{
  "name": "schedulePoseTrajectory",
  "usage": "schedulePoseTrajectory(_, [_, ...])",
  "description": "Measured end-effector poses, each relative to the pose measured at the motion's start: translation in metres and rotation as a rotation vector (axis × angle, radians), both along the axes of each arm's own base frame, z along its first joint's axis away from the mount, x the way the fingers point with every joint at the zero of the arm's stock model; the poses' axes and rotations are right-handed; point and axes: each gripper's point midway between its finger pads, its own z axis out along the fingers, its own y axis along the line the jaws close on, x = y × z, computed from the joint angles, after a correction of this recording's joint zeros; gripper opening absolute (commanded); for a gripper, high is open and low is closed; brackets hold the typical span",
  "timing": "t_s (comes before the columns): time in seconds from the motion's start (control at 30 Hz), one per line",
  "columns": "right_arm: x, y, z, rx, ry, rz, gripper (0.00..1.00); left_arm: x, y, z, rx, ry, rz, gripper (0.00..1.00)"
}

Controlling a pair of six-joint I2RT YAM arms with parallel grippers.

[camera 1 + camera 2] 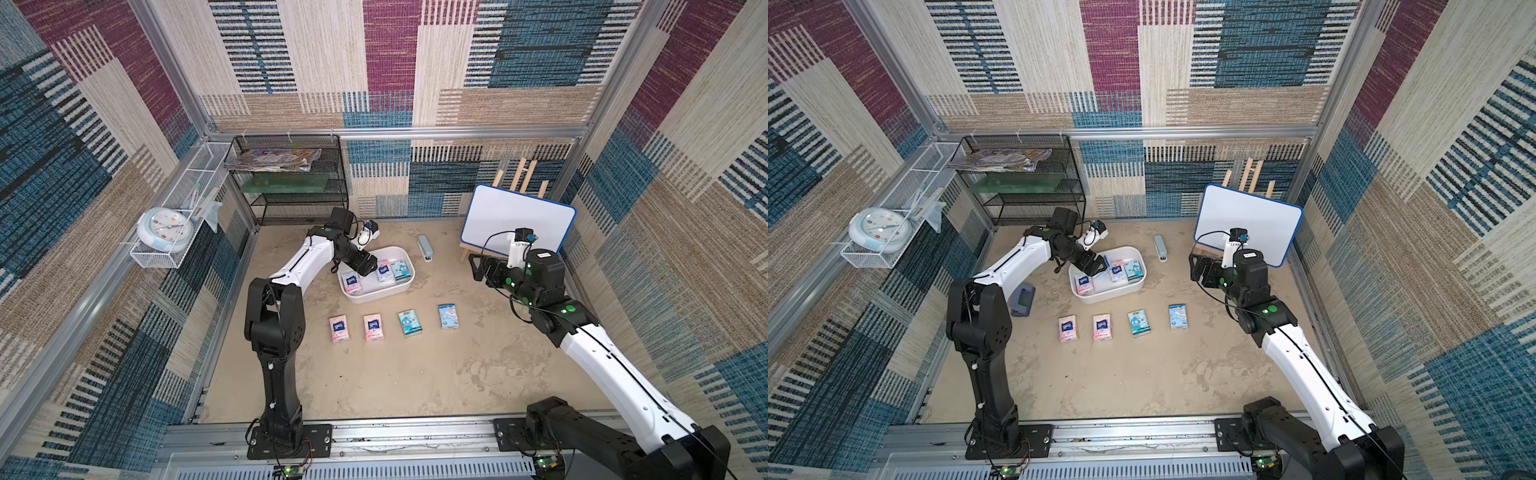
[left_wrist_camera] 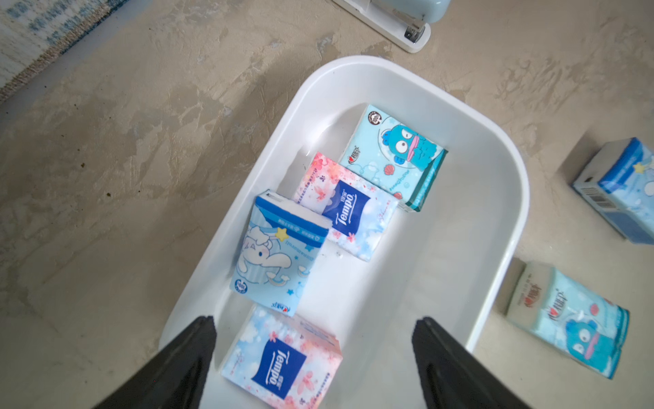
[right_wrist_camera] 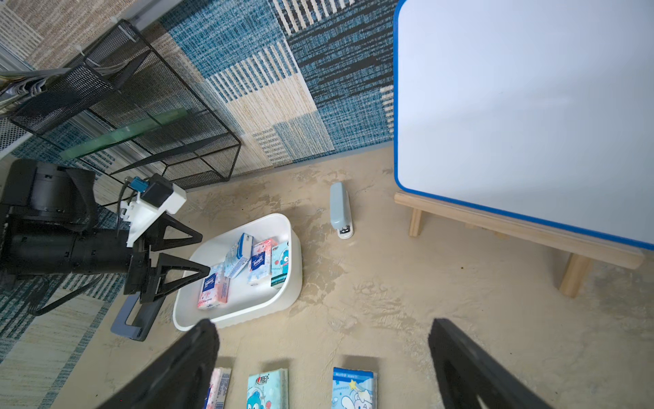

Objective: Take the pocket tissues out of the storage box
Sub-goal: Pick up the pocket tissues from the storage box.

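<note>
Smooth glossy plastic storage box (image 2: 488,219); shiny soft-plastic pocket tissues (image 2: 345,209); rough matt tabletop (image 1: 395,382); black metal mesh shelf (image 1: 303,212); wooden easel (image 3: 513,228).

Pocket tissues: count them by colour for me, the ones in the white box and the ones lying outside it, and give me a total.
Pink pocket tissues: 4
Light blue pocket tissues: 2
Teal pocket tissues: 2
Total: 8, 4 in the storage box and 4 outside it.

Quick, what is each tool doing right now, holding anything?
Left tool: open, empty, over the storage box.
Right tool: open, empty.
</note>
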Motion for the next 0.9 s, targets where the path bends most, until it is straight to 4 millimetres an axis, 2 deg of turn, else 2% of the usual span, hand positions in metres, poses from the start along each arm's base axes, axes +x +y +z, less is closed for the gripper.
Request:
schedulePoseTrajectory(0.27, [-0.005, -0.006, 0.009, 0.007, -0.043, -0.021, 0.98, 0.013, -0.001, -0.022, 0.042, 0.036, -0.048, 0.82])
schedulePoseTrajectory(0.47, [-0.007, -0.011, 0.008, 0.003, -0.047, -0.040, 0.98, 0.024, 0.004, -0.038, 0.090, 0.055, -0.060, 0.81])
schedulePoseTrajectory(0.73, [-0.004, -0.014, 0.006, -0.006, -0.048, -0.058, 0.98, 0.028, 0.009, -0.054, 0.131, 0.079, -0.066, 0.79])
schedulePoseTrajectory(0.9, [0.000, -0.014, 0.001, -0.014, -0.038, -0.061, 0.98, 0.028, 0.005, -0.058, 0.114, 0.091, -0.078, 0.72])
